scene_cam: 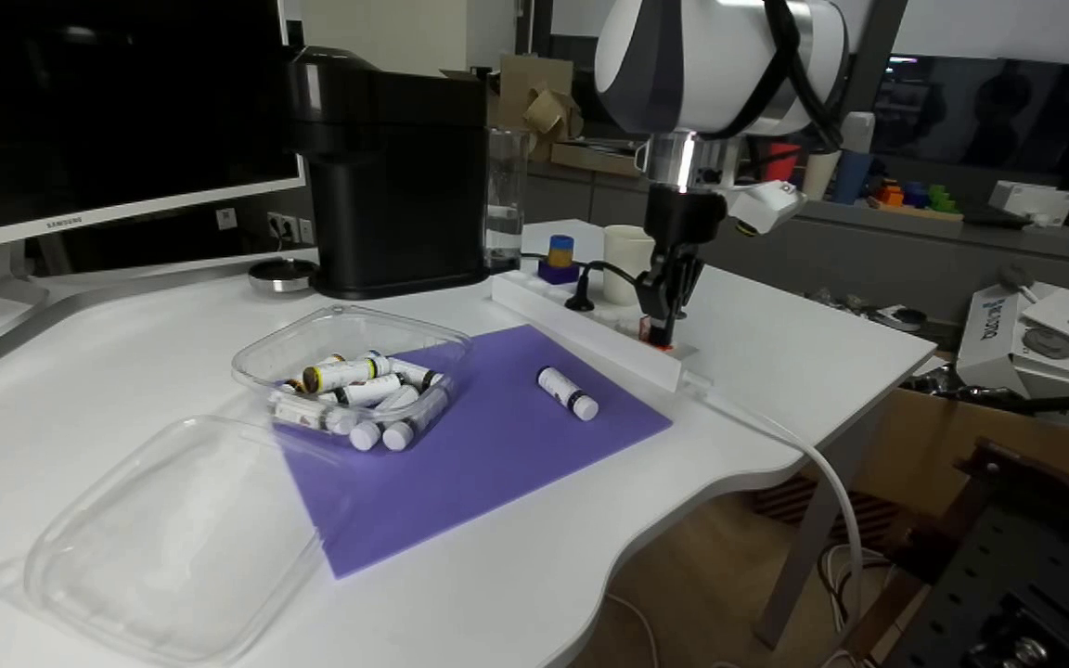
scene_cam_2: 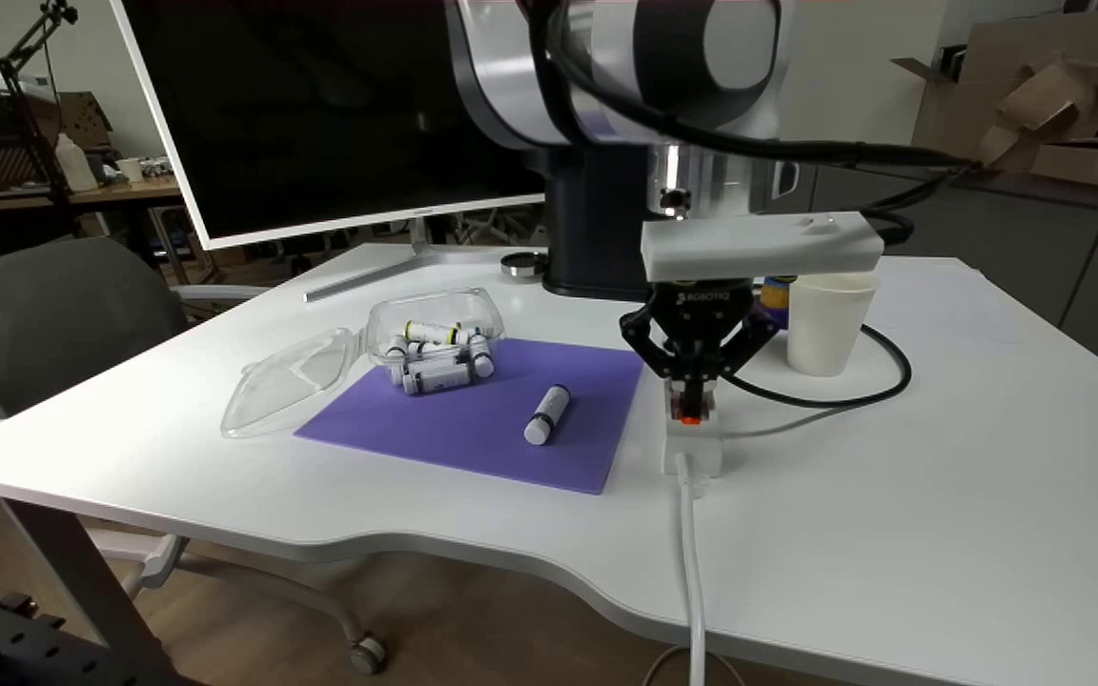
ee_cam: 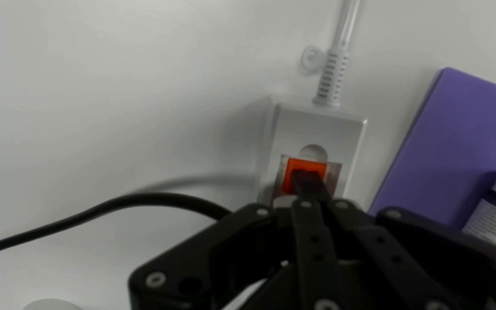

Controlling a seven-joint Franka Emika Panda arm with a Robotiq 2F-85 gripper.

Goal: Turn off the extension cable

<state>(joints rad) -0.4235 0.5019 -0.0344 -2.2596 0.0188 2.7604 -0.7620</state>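
End effector [ee_cam: 310,181] closed — fingertips [ee_cam: 308,184] on the orange-red switch [ee_cam: 304,165] of the extension cable [ee_cam: 317,129].

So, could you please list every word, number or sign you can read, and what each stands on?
"SAMSUNG" on the monitor.
"ROBOT", apparently cut off, on the box.
Bottle labels and the box's other lettering: too small or blurred.

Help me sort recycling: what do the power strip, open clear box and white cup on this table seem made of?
Power strip: probably hard white plastic, smooth with a slight sheen; its edges catch highlights.
Clear box: likely thin plastic, glossy; the bottles inside show through its wall.
White cup: matte, perhaps paper, given its dull, tapered wall; possibly plastic.
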